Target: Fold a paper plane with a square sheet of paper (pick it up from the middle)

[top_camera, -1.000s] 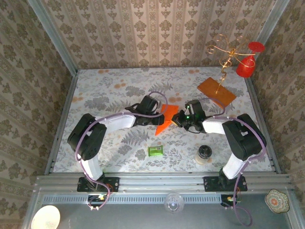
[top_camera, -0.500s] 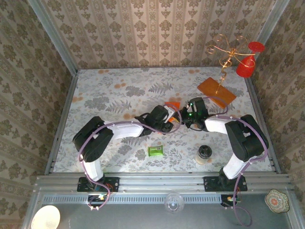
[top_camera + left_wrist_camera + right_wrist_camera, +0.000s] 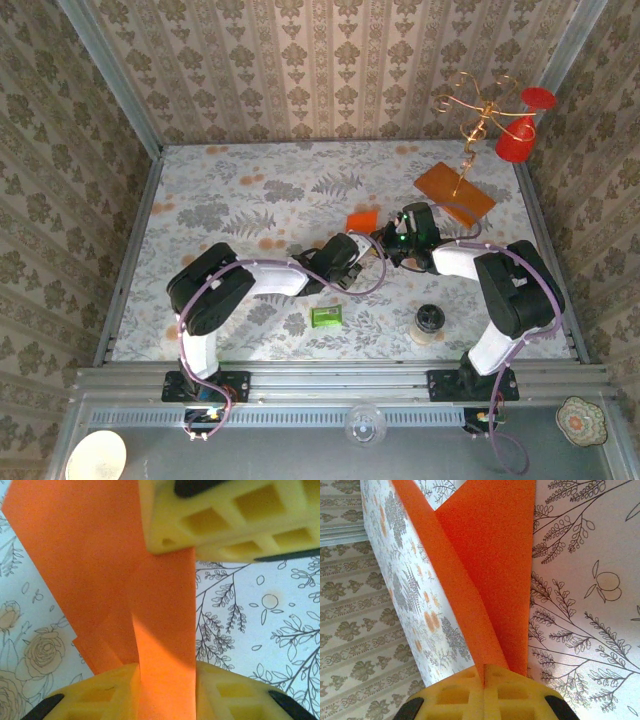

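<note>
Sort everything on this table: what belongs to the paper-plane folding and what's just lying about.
For the job: part-folded orange paper, right gripper shut on it, left gripper straddling it.
Lying about: green packet, brownish-orange board, gold wire stand, small round container.

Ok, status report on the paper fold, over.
Right jaws shut on folded bright orange paper sheet. Left jaws apart, straddling it. Small green packet sits clear, nearer the bases.

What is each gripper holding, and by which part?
The right gripper clamps the folded orange paper at one end of its crease; the left gripper straddles it, hold unclear.
</note>
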Action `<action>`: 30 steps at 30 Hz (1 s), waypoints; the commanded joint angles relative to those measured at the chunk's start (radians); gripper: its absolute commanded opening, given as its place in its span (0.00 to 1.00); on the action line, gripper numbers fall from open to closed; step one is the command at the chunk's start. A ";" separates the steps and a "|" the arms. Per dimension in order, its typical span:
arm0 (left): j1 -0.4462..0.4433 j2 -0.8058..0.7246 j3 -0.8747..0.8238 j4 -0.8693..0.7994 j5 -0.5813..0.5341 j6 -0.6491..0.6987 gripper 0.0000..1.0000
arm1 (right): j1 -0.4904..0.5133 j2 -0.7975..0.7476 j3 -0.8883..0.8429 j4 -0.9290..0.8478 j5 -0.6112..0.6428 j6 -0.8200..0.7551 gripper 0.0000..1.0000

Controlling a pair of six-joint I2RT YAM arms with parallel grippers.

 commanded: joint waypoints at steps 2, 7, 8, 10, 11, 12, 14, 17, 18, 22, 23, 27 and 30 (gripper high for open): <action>-0.020 0.007 -0.027 0.062 -0.069 0.042 0.35 | -0.007 -0.021 -0.007 0.005 -0.019 0.008 0.06; -0.025 -0.014 -0.056 0.111 -0.076 0.054 0.39 | -0.012 -0.016 -0.008 -0.002 -0.017 0.005 0.06; -0.026 -0.016 -0.059 0.116 -0.079 0.057 0.39 | -0.012 -0.014 -0.008 -0.001 -0.019 0.005 0.06; -0.028 -0.017 -0.069 0.135 -0.088 0.066 0.40 | -0.014 -0.015 -0.008 -0.002 -0.020 0.007 0.06; -0.030 -0.017 -0.073 0.143 -0.098 0.070 0.40 | -0.015 -0.017 -0.008 0.000 -0.022 0.008 0.06; -0.031 -0.016 -0.077 0.151 -0.105 0.075 0.40 | -0.014 -0.018 -0.010 0.000 -0.022 0.009 0.06; -0.031 -0.013 -0.079 0.161 -0.118 0.082 0.41 | -0.016 -0.020 -0.010 0.000 -0.026 0.011 0.06; -0.031 -0.008 -0.072 0.172 -0.122 0.093 0.39 | -0.017 -0.020 -0.008 -0.002 -0.031 0.012 0.07; -0.031 -0.007 -0.070 0.173 -0.118 0.093 0.38 | -0.016 -0.020 -0.008 -0.004 -0.032 0.012 0.06; -0.030 -0.005 -0.065 0.181 -0.106 0.099 0.33 | -0.016 -0.012 -0.011 -0.007 -0.032 0.009 0.07; -0.031 -0.005 -0.066 0.180 -0.105 0.100 0.32 | -0.017 -0.010 -0.011 -0.007 -0.031 0.009 0.07; -0.031 -0.003 -0.067 0.173 -0.095 0.101 0.27 | -0.016 -0.006 -0.013 -0.005 -0.032 0.010 0.08; -0.030 -0.006 -0.070 0.173 -0.088 0.100 0.24 | -0.016 -0.004 -0.012 -0.007 -0.033 0.008 0.09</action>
